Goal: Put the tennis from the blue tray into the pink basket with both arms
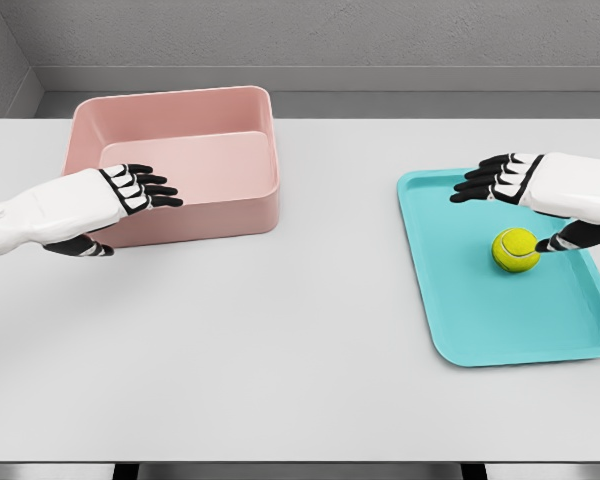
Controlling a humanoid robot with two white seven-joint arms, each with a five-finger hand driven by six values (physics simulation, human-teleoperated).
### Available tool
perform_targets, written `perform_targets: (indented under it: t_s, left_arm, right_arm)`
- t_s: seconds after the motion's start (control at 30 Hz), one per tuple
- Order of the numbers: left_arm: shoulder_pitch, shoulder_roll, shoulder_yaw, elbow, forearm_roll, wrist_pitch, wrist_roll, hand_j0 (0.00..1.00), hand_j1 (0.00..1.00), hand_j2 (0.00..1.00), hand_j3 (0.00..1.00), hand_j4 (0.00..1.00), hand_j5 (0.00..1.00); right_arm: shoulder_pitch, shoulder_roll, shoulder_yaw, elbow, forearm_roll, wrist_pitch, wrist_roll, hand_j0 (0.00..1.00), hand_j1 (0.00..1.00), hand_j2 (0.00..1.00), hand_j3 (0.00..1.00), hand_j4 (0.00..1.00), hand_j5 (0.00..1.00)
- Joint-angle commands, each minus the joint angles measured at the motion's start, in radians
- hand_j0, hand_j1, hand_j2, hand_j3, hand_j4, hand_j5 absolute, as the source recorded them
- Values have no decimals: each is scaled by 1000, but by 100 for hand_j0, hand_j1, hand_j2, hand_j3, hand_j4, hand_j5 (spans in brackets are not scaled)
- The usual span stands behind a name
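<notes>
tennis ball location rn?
Head view, right side: the tennis ball sits on the blue tray, just beside the right hand's thumb, not grasped.

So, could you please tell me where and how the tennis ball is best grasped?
Probably around its middle, from above: the tennis ball is round, lying free on the blue tray. The right hand hovers open beside it, nearest; the fingers could close on opposite sides.
</notes>
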Motion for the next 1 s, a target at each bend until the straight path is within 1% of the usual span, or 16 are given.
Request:
perform_targets:
  t_s: [0.0,0.1,0.17,0.23,0.27,0.3,0.33,0.43,0.57,0.63,0.67,0.73,0.8,0.93,0.97]
  left_arm:
    - [0,6,0,-7,7,1,0,100,100,100,100,100,100]
    - [2,6,0,-7,7,1,0,100,100,100,100,100,100]
    - [2,6,0,-7,7,1,0,100,100,100,100,100,100]
    - [2,6,0,-7,7,1,0,100,100,100,100,100,100]
    - [2,6,0,-7,7,1,0,100,100,100,100,100,100]
    - [3,6,0,-7,7,1,0,100,100,100,100,100,100]
    - [3,6,0,-7,7,1,0,100,100,100,100,100,100]
    - [3,6,0,-7,7,1,0,100,100,100,100,100,100]
    - [5,6,-1,-7,5,1,-1,100,100,100,100,100,100]
    - [5,6,-1,-7,5,1,0,100,100,100,100,100,100]
    - [5,6,-1,-7,5,1,-1,100,100,100,100,100,100]
    - [5,6,-1,-7,5,1,-1,100,100,100,100,100,100]
    - [5,6,-1,-8,5,1,-1,100,100,100,100,100,100]
    - [5,6,-1,-10,5,1,0,100,100,100,100,100,100]
    - [5,6,-1,-10,5,1,0,100,100,100,100,100,100]
  right_arm:
    - [0,-1,1,0,-6,2,0,100,100,100,100,100,100]
    - [2,3,3,14,-3,2,-2,100,100,100,100,100,100]
    - [2,14,37,31,75,2,-11,100,100,100,100,100,100]
    - [2,14,43,37,81,2,-13,100,100,100,100,100,100]
    - [5,22,49,92,97,2,-13,100,100,100,100,100,100]
    - [8,28,66,111,97,2,-13,100,100,100,100,100,100]
    - [9,51,77,138,103,2,-13,100,100,100,100,100,100]
    - [9,98,80,200,152,2,-13,100,100,100,100,100,100]
    - [11,121,97,255,155,2,-13,100,100,100,100,100,100]
    - [11,130,104,269,161,2,-13,100,100,100,100,100,100]
    - [11,146,112,285,169,2,-11,100,100,100,100,100,100]
    - [11,157,113,295,170,2,-11,100,100,100,100,100,100]
    - [11,186,115,325,193,2,-13,100,100,100,100,100,100]
    - [12,186,126,341,198,2,-13,100,100,100,100,100,100]
    - [12,190,126,365,200,2,-13,100,100,100,100,100,100]
